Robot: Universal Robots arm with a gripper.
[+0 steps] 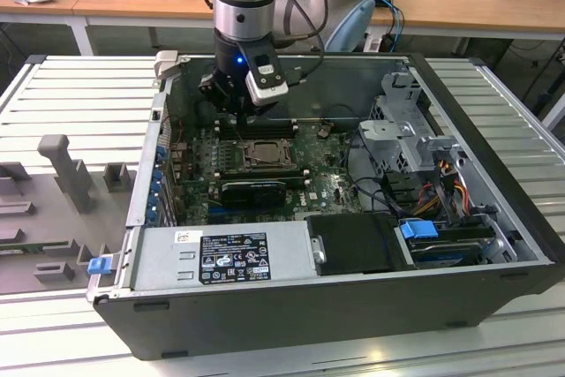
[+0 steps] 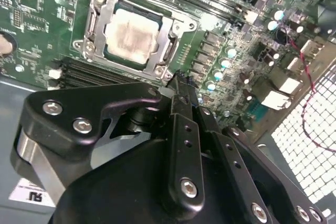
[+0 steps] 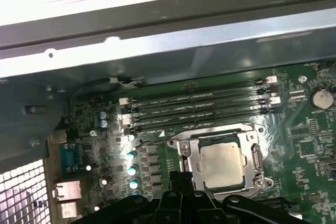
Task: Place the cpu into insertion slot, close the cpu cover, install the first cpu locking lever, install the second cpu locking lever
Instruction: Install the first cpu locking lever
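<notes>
Cpu [image 2: 131, 34]: seated in insertion slot [image 3: 184, 153] on the motherboard, mid-board beside the memory slots [image 3: 199, 106]; cpu cover [image 2: 176, 24] down around it. Claw [image 2: 181, 85]: fingers together, empty, just beside the socket's corner. Judgement: lever work wants a steady, square press, clear of the chip.

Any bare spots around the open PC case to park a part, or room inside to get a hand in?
Outside: the ribbed metal table is bare behind and in front of the grey fixture blocks, and along the exterior view's right rim. Inside it is crowded: the gripper hangs over the cpu, memory slots behind, cables and drive cage at the exterior view's right.
</notes>
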